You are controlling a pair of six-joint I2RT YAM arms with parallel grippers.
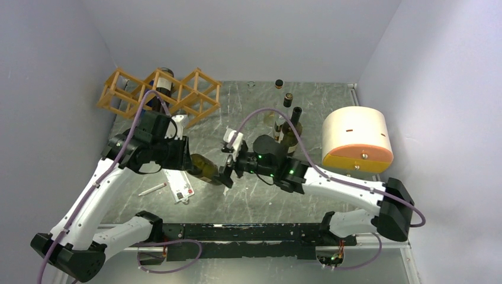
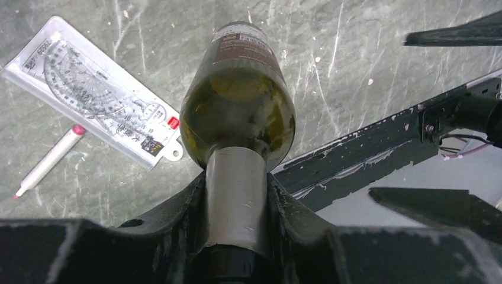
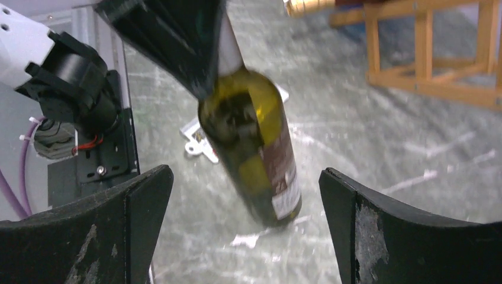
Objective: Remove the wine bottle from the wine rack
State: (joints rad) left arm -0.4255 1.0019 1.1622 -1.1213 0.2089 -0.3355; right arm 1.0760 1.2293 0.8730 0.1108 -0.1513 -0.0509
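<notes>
Left gripper (image 1: 189,161): clamped narrow on the neck of the wine bottle (image 2: 237,112), a finger pressing each side of the grey foil.
Right gripper (image 1: 227,176): jaws spread wide, holding nothing.
Bottle's place: in the air straight ahead of the left fingers, clear of the wine rack (image 3: 422,53) and above the table (image 1: 254,198).
Long axis: runs out from the left gripper toward the right one — neck at the left fingers, base leading; it hangs steeply with the base well below the neck.
Bearing from the right gripper: dead ahead, the base lined up with the gap between the open jaws but not yet inside it.
Nearer arm: the left, which has it; the right is just beyond the base.
Rack's bearing: behind the left wrist, well apart — a second dark bottle (image 1: 165,80) lies in its middle cell.
Likely next: either set this bottle down or pass it, base first, to the right.
</notes>
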